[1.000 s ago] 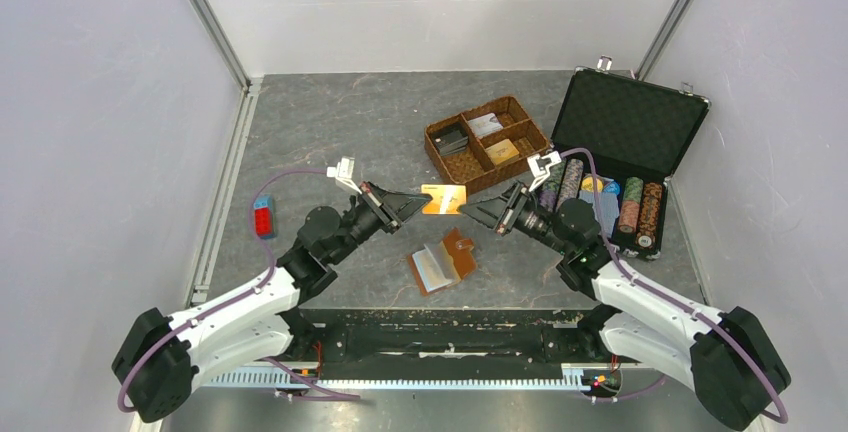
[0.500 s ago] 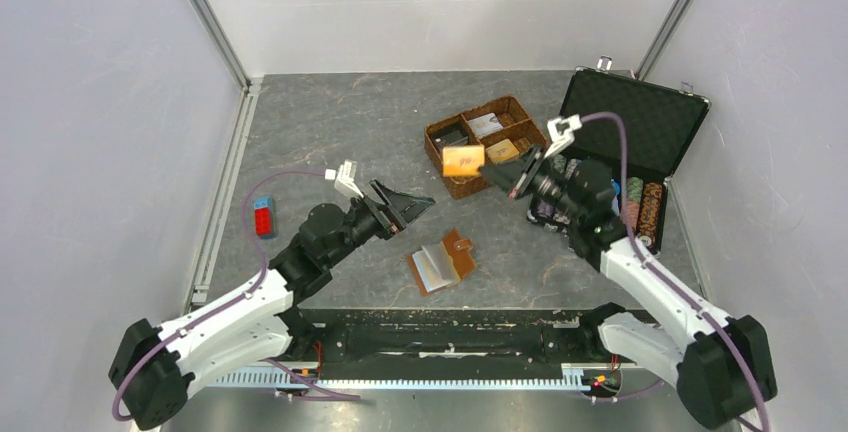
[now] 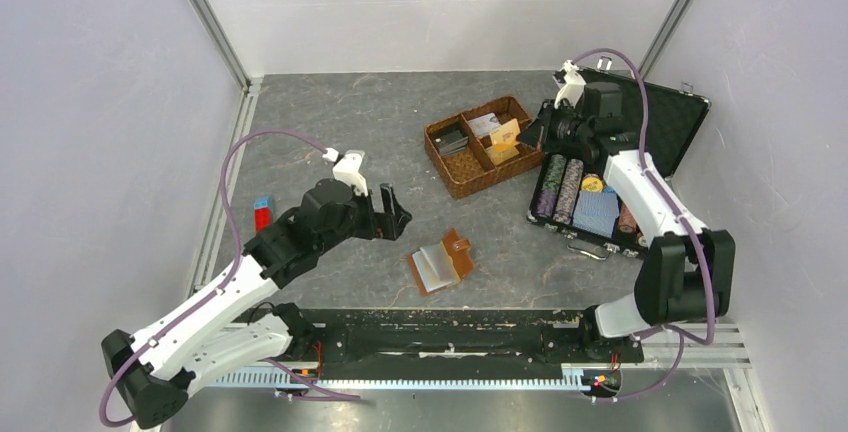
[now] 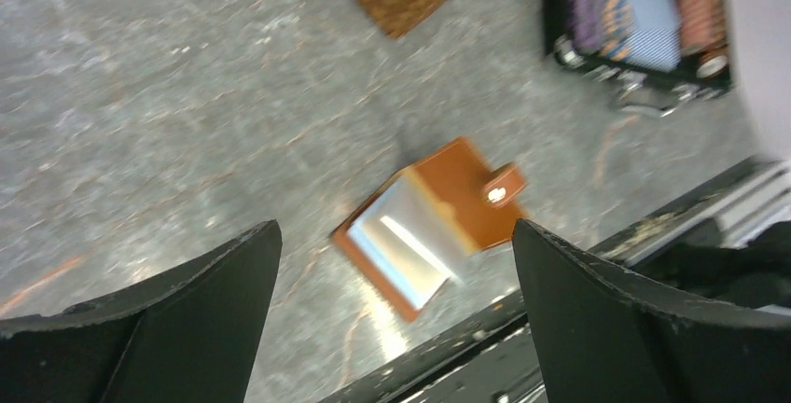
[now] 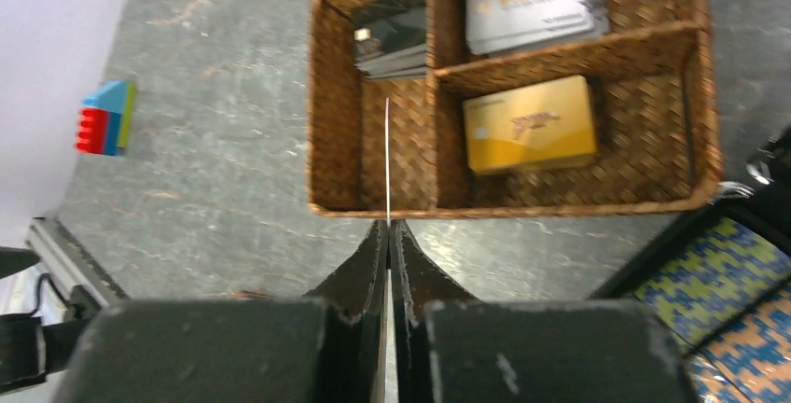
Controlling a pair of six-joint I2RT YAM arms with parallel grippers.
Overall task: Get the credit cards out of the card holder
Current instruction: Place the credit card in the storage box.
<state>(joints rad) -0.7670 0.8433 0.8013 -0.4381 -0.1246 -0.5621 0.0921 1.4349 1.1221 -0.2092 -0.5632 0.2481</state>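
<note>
The tan leather card holder (image 3: 441, 261) lies open on the grey table, its pale sleeves (image 4: 403, 246) facing up and its snap tab (image 4: 504, 186) to the right. My left gripper (image 3: 394, 210) hovers left of it and above, open, nothing between its fingers (image 4: 201, 319). My right gripper (image 3: 528, 134) is shut on a golden-orange credit card (image 3: 506, 134), held on edge over the woven basket (image 3: 462, 178). In the right wrist view this card (image 5: 387, 156) shows as a thin pale line running out from the gripper (image 5: 388, 228).
The basket (image 5: 326, 95) holds a gold card (image 5: 530, 124), silver cards (image 5: 534, 0) and dark cards (image 5: 392, 32) in separate compartments. An open black case (image 3: 640, 122) with poker chips (image 3: 560, 184) stands at the right. A red and blue toy block (image 3: 262, 215) lies at the left.
My left gripper let go of the golden-orange card, opened wide and drew back to the left. My right gripper shut on the card and carried it up and right to above the basket.
</note>
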